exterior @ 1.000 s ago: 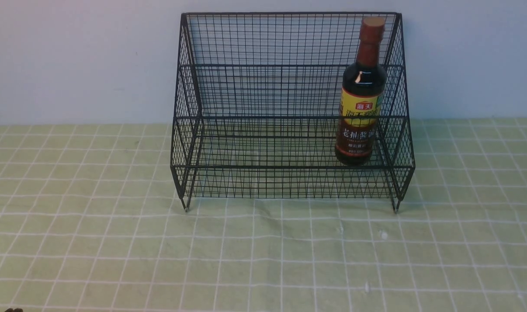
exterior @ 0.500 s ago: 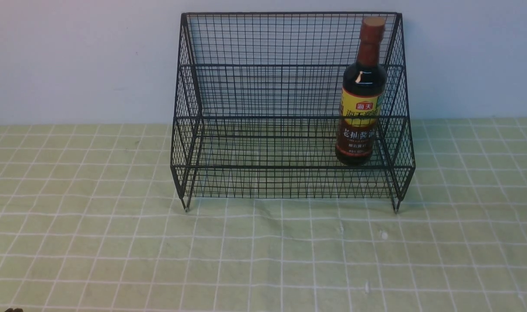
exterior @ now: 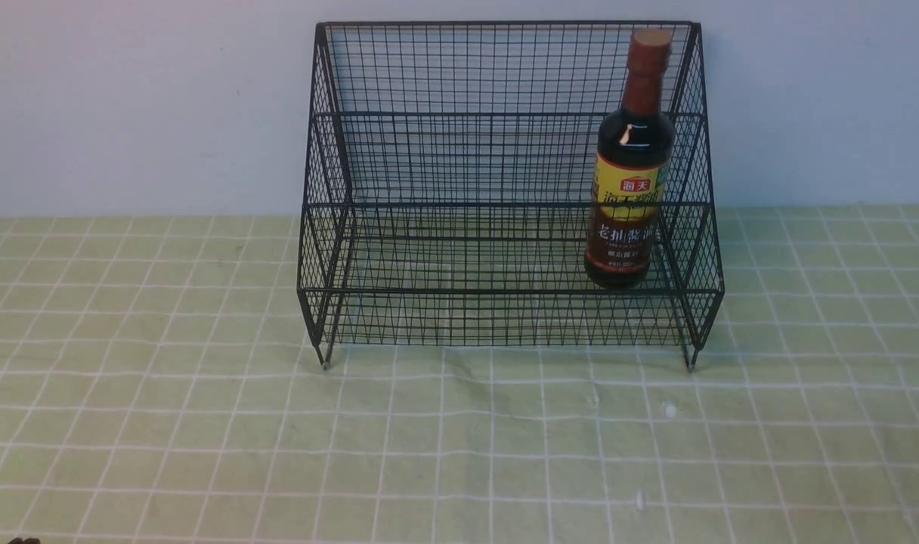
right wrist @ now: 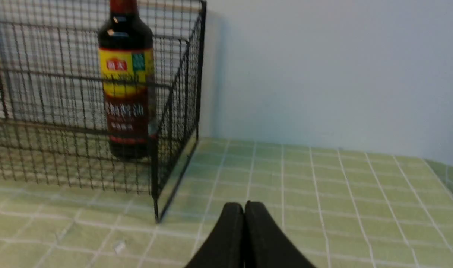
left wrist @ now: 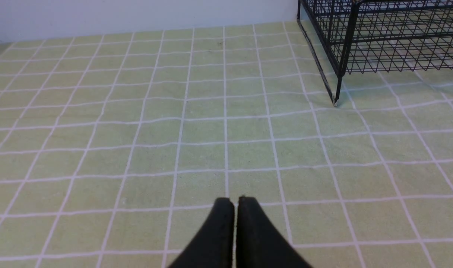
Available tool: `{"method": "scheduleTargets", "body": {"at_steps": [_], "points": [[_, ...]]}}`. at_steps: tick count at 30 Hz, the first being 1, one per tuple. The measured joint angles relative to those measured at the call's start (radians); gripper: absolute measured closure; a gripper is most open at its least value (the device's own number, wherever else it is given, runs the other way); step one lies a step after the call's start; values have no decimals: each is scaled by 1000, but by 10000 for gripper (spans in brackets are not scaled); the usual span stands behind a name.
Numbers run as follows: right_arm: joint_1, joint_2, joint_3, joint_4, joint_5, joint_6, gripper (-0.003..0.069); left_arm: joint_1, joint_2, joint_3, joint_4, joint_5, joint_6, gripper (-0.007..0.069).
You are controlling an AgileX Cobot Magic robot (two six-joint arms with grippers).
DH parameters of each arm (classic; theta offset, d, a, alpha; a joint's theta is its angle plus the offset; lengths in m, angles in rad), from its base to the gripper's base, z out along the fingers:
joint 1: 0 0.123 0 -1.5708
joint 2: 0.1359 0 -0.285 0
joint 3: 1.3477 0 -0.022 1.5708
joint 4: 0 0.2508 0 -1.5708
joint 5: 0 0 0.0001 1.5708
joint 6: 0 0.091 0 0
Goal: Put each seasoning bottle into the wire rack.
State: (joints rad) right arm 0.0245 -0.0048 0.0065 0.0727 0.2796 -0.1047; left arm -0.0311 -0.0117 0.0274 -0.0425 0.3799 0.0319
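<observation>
A pale wall (exterior: pixel 127 113) stands behind your tabletop, covered in green cloth with a white grid (exterior: pixel 165 423). The tall dark glass sauce bottle with a brown-red cap (exterior: pixel 632 181) stands inside the black wire-mesh rack (exterior: pixel 505 290), towards its right end. Placement looks finished; keep both arms clear of the mesh. Your wrist views show what the front view doesn't: left gripper (left wrist: pixel 235 203) and right gripper (right wrist: pixel 245 207), both closed and empty.
</observation>
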Motion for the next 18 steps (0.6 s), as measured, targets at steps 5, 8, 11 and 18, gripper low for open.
{"method": "scheduleTargets", "body": {"at_steps": [5, 8, 11, 18], "points": [[-25, -7, 19, -1, 75, 14, 671, 0, 0, 0, 0, 0, 0, 629], [-26, -7, 19, -1, 76, 15, 671, 0, 0, 0, 0, 0, 0, 629], [-26, -7, 19, -1, 76, 15, 671, 0, 0, 0, 0, 0, 0, 629], [-26, -7, 19, -1, 76, 15, 671, 0, 0, 0, 0, 0, 0, 629]]}}
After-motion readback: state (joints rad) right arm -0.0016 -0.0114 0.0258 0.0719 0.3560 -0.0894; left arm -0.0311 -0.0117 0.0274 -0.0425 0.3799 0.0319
